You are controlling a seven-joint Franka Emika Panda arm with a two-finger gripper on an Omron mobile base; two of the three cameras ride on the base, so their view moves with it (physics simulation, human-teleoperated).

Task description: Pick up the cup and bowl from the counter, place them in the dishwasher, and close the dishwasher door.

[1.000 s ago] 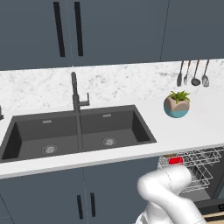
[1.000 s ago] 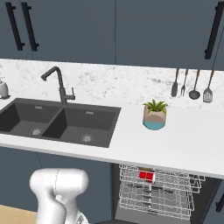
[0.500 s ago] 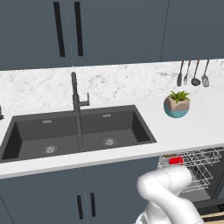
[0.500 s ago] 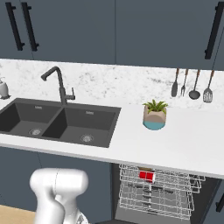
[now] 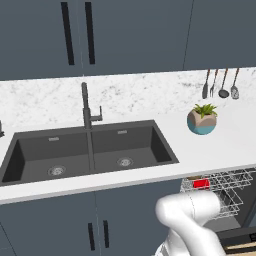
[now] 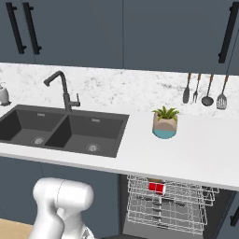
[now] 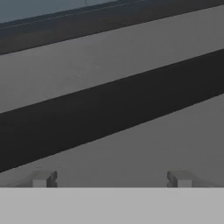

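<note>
Hand view has the gripper (image 7: 109,179) spread wide and empty against a dark panel, unchanged from a second ago, the cup (image 6: 156,187) already racked, so door-closing looks imminent.

Red cup (image 6: 156,187) in silver-racked dishwasher (image 6: 169,209), grey-marbled white counter (image 6: 196,154), teal-and-tan pot (image 6: 165,126)

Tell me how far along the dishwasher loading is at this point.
Done: the red cup sits in the pulled-out wire rack of the dishwasher; the counter holds the plant pot and a small dispenser.
In hand: nothing; the gripper is open against a flat grey-and-black surface.
Left: closing the door. Whether the bowl is in the rack I cannot tell.
</note>
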